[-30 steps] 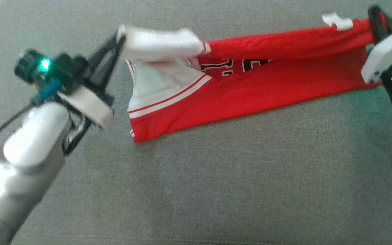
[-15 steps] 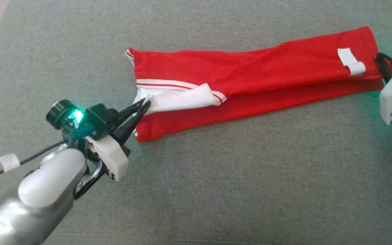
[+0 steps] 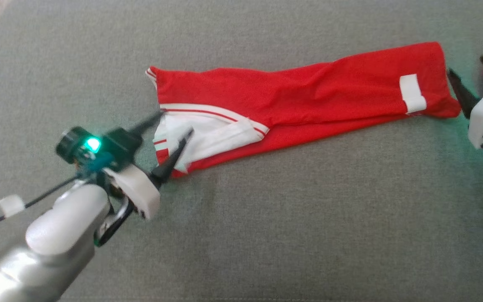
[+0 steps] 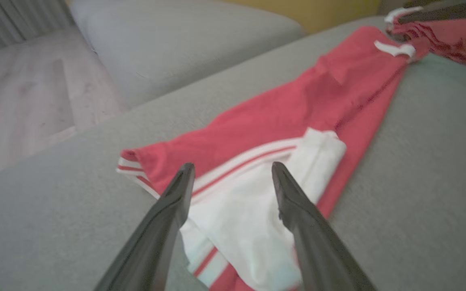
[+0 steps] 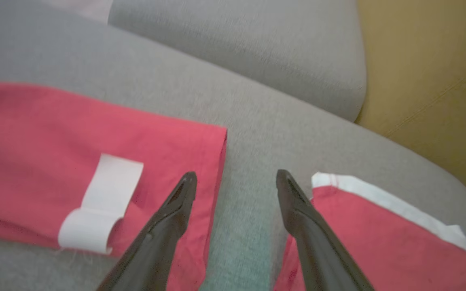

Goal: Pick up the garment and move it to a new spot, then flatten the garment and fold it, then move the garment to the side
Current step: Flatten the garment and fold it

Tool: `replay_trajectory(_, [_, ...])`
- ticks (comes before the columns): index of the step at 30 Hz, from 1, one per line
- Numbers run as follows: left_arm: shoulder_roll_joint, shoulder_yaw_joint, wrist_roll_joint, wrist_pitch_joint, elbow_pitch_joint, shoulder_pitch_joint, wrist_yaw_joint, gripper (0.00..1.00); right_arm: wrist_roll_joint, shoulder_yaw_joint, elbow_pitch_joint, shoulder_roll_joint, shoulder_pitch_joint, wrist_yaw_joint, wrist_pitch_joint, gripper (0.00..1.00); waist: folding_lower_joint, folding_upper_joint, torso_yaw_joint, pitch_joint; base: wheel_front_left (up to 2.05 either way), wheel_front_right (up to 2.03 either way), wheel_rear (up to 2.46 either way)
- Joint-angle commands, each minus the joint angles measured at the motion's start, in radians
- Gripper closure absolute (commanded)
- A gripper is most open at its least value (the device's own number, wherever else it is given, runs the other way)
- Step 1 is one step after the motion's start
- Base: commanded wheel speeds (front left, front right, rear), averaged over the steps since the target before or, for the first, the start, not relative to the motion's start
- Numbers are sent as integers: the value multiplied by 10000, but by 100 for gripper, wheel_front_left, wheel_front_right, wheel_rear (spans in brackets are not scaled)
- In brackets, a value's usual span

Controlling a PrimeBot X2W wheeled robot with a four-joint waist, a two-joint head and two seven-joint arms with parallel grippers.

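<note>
Red garment (image 3: 308, 92) folded into a long narrow band, flat on the grey sofa seat (image 3: 266, 209), slanting across the head view from left of centre up to the right. At its left end, a white panel with red stripes (image 3: 212, 130) lying on top. Near its right end, a white tag (image 3: 412, 93) on the red cloth.

Left tool (image 3: 176, 122) at the striped end, fingers spread wide over the white panel, nothing pinched between them; touching the cloth or not, cannot tell. Right tool (image 3: 466, 67) at the tag end, likewise spread wide and empty: one finger over the garment's edge, the other beside a second red piece with white trim (image 5: 378, 226), bare grey seat between.

Green light (image 3: 92, 144) glowing on the left wrist. Beyond the seat, a grey back cushion (image 4: 176, 36) and pale wooden floor (image 4: 22, 101).
</note>
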Motion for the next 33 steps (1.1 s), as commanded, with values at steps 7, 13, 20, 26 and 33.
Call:
replay_trajectory(7, [-96, 1989, -826, -1349, -429, 41, 1254, 0, 1076, -1111, -334, 635, -363, -7, -1421, 0, 0, -1, -184, -718, 0, 0, 0])
replay_trajectory(13, [-672, 3715, -1103, -1685, -1119, 853, 2228, 0, 1354, -2483, -795, 1828, 106, -7, -2264, 0, 0, -1, -256, -1290, 0, 0, 0])
replay_trajectory(20, [-1650, 5759, -127, -1693, -2208, 2871, 2450, 0, -46, -5276, -2401, 3834, 2075, -7, -2338, 0, 0, -1, -299, -1577, 0, 0, 0])
replay_trajectory(26, [-2556, 6879, 672, -1695, -2332, 4388, 1989, 0, -1728, -6919, -3999, 5470, 4446, -7, -2340, 0, 0, -1, -304, -1639, 0, 0, 0])
replay_trajectory(33, [-3274, 7595, 1604, -1695, -2203, 4843, 1263, 0, -2239, -7198, -4811, 5732, 5565, -7, -2341, 0, 0, -1, -255, -1391, 0, 0, 0])
